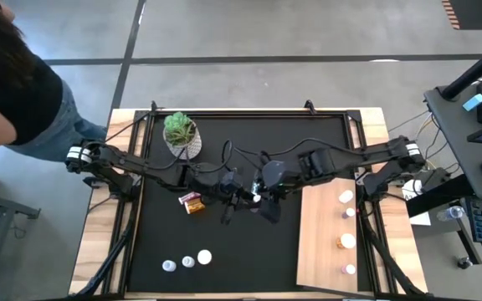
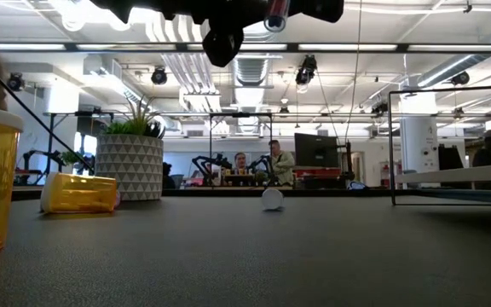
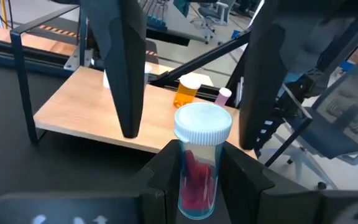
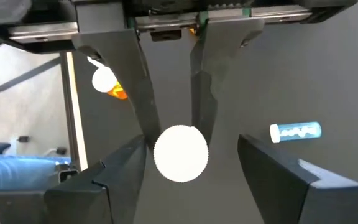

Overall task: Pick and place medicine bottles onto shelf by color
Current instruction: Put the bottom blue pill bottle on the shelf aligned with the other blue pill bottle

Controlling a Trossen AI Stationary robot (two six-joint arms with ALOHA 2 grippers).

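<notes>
My left gripper (image 1: 243,194) is shut on a clear medicine bottle (image 3: 199,168) with pink-red pills and a white cap (image 3: 202,122), high above the middle of the black mat. My right gripper (image 1: 263,199) is open and points down over it. Its two fingers (image 3: 126,74) stand on either side of the cap without touching it. From above, the right wrist view shows the cap (image 4: 180,154) between them. The pale wooden shelf (image 1: 320,242) lies at the mat's right side and bears several bottles (image 1: 346,241). My left gripper pinches the bottle's clear body (image 3: 197,183) just below the cap between its two fingers. The fingers come level from the table's left. The bottle stands upright, cap up, lifted clear of the mat.
A potted plant (image 1: 180,134) stands at the far left of the mat. An amber bottle (image 1: 192,202) lies near it, and three white-capped bottles (image 1: 188,262) stand at the near left. A blue-banded bottle (image 4: 295,131) lies on the mat below. A person (image 1: 7,75) stands beyond the far-left corner.
</notes>
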